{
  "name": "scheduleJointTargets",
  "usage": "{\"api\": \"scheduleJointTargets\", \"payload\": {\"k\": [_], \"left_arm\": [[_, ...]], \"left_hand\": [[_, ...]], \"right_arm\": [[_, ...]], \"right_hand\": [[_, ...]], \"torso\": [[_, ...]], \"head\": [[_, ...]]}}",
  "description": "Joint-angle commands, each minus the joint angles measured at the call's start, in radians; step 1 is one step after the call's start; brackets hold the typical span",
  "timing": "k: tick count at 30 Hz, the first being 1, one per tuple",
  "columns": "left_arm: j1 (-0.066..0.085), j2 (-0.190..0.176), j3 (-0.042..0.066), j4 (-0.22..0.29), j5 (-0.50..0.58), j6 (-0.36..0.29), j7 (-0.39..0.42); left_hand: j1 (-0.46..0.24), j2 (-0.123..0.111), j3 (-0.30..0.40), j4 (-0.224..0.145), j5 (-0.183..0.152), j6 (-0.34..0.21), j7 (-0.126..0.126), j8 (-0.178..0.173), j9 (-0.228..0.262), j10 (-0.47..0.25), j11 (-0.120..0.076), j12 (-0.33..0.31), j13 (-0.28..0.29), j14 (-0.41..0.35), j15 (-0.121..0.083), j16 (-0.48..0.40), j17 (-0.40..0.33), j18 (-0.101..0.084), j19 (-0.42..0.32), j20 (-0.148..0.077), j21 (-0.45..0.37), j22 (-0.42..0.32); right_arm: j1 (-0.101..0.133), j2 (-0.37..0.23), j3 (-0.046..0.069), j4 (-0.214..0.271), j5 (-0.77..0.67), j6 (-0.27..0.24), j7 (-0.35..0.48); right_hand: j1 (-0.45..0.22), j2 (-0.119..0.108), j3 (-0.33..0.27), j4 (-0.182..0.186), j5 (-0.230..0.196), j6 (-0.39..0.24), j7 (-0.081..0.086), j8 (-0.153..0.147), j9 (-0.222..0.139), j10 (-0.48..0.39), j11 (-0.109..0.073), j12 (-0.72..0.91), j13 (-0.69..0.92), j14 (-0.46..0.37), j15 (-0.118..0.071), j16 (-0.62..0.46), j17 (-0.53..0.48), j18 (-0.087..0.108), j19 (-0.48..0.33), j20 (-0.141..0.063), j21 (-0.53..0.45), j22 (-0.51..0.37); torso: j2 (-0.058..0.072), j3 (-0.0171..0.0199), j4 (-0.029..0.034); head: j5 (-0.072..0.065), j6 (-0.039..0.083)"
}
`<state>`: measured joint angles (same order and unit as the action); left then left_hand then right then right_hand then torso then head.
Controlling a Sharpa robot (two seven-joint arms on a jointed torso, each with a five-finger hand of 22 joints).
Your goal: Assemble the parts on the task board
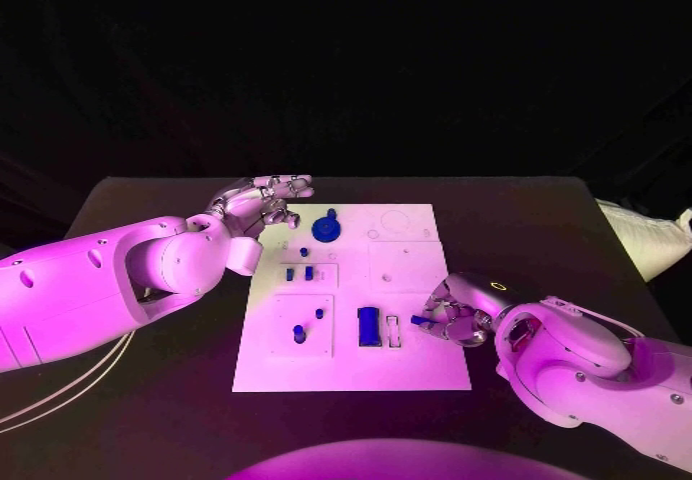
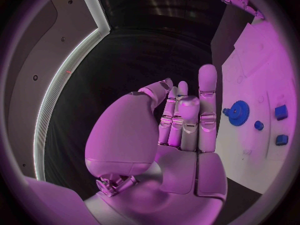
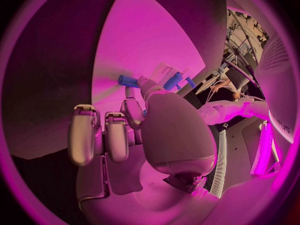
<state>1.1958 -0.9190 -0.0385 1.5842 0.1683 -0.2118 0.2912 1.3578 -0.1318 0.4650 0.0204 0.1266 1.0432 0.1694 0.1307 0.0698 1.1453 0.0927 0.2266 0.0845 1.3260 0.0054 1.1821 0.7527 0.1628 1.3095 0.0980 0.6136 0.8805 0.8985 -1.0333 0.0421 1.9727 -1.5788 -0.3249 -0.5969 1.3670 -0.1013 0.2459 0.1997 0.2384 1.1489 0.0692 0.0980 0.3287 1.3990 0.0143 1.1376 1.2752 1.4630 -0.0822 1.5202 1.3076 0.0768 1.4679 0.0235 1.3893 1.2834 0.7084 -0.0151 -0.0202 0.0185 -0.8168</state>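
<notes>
Head view | right hand [image 1: 459,318] pinches blue part [image 1: 420,320] | no legible writing

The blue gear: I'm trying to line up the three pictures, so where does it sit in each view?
Head view: the blue gear lies at the far left part of the task board, beside the left hand.
Left wrist view: blue gear on the board, to the right of the left hand's fingers.
Right wrist view: I cannot make it out.
Shared landmark: the white task board.

One task board [image 1: 411,300], two hands.
</notes>
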Motion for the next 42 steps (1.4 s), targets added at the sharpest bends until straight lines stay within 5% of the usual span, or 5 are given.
{"api": "scheduleJointTargets", "payload": {"k": [1, 6, 20, 42], "left_arm": [[0.000, 0.001, 0.001, 0.003, -0.004, 0.019, 0.005], [0.000, -0.001, 0.001, 0.005, -0.004, 0.018, 0.005], [0.001, -0.001, 0.001, 0.009, -0.004, 0.019, 0.003], [0.001, -0.001, 0.001, 0.012, -0.013, 0.022, -0.001]], "left_hand": [[-0.004, 0.010, -0.005, -0.001, 0.005, -0.005, 0.001, 0.006, -0.001, -0.010, 0.000, 0.004, 0.001, -0.003, 0.001, -0.001, -0.001, 0.011, -0.003, 0.005, -0.002, -0.001], [-0.004, 0.010, -0.005, -0.001, 0.005, -0.005, 0.001, 0.006, -0.001, -0.010, 0.000, 0.004, 0.001, -0.003, 0.001, -0.001, -0.001, 0.011, -0.003, 0.005, -0.002, -0.001], [-0.004, 0.010, -0.005, -0.001, 0.005, -0.005, 0.001, 0.006, -0.001, -0.010, 0.000, 0.004, 0.001, -0.003, 0.001, -0.001, -0.001, 0.011, -0.003, 0.005, -0.002, -0.001], [-0.003, 0.011, -0.006, -0.002, 0.006, -0.007, 0.001, 0.007, -0.001, -0.012, 0.001, 0.006, 0.001, -0.004, 0.001, 0.000, -0.002, 0.011, -0.003, 0.006, -0.003, -0.001]], "right_arm": [[0.001, 0.000, 0.000, 0.011, 0.142, -0.071, -0.012], [0.002, 0.004, 0.000, 0.014, 0.179, -0.072, -0.014], [0.002, 0.044, 0.000, -0.011, 0.220, -0.027, -0.015], [0.001, 0.091, -0.002, -0.047, 0.208, 0.030, -0.019]], "right_hand": [[-0.009, 0.002, 0.007, 0.001, 0.007, 0.007, -0.002, 0.006, 0.001, 0.030, -0.028, 0.000, 0.001, 0.094, 0.001, 0.005, 0.200, -0.015, 0.002, 0.000, 0.001, -0.003], [-0.014, 0.000, 0.012, 0.002, 0.016, 0.007, -0.002, 0.005, 0.002, 0.030, -0.028, -0.001, 0.000, 0.094, 0.001, 0.005, 0.199, -0.014, 0.001, 0.000, 0.000, -0.004], [-0.116, -0.009, -0.032, 0.039, 0.170, 0.031, -0.010, 0.016, 0.023, 0.044, -0.034, 0.017, 0.016, 0.095, -0.003, 0.009, 0.206, -0.015, 0.005, -0.003, 0.003, 0.002], [-0.131, -0.003, -0.050, 0.046, 0.179, 0.035, -0.013, 0.019, 0.030, 0.045, -0.036, 0.013, 0.014, 0.096, -0.005, 0.009, 0.206, -0.016, 0.006, -0.006, 0.004, 0.004]], "torso": [[0.000, -0.0008, 0.0003], [-0.001, -0.0014, 0.0008], [-0.001, -0.0002, 0.0000], [-0.001, -0.0008, 0.0000]], "head": [[0.000, -0.003], [0.001, -0.006], [0.003, -0.008], [0.016, -0.015]]}}
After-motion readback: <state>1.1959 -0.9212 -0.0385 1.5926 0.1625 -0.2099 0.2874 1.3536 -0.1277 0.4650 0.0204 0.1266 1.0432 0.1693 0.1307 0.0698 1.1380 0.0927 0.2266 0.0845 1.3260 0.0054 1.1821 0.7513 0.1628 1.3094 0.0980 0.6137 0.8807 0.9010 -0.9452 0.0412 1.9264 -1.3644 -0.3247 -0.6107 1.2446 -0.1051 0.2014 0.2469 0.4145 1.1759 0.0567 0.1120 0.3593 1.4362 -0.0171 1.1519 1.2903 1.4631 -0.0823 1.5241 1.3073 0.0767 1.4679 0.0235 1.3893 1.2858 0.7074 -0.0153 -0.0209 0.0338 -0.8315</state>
